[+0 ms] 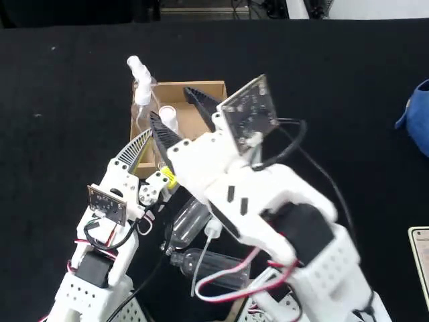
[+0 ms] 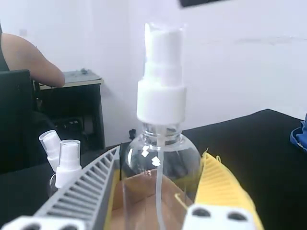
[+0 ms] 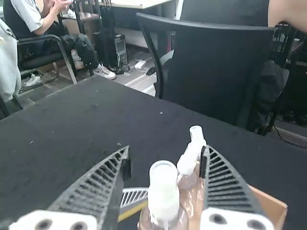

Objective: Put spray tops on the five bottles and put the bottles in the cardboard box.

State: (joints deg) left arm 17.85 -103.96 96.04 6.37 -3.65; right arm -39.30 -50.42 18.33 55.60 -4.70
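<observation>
— One bottle (image 2: 160,165) is clamped in the left gripper (image 2: 160,152), is it?

— Yes. The grey finger (image 2: 81,191) presses one side of its clear body and the yellow finger (image 2: 223,184) the other. Its white spray top (image 2: 161,91) sits upright on the neck, and the tube runs down inside.

— Where does it stand on the table?

— From above it is inside the outline of the cardboard box (image 1: 208,89), toward the box's 8 o'clock side. I cannot tell whether its base touches the box floor. The box itself lies at 11 o'clock from the table's middle.

— And the right gripper (image 1: 169,102)?

— Partly open. Its black fingers stand on either side of that spray top, with a clear gap on each side, touching nothing.

— The other bottles?

— Two capped bottles (image 1: 141,87) lean together at the box's 10 o'clock corner. Two lying bottles (image 1: 191,221) rest on their sides at 6 o'clock from the box, between the arms' bases. What looks like a loose spray top (image 1: 212,231) lies across them, its thin tube trailing toward 6 o'clock.

— What lies around all that?

— A black cloth (image 1: 348,74) covers the table. The left arm comes in from 7 o'clock and the right arm from 5 o'clock. A blue object (image 1: 418,121) shows at the 3 o'clock edge, and a pale card (image 1: 420,255) at 4 o'clock.
</observation>
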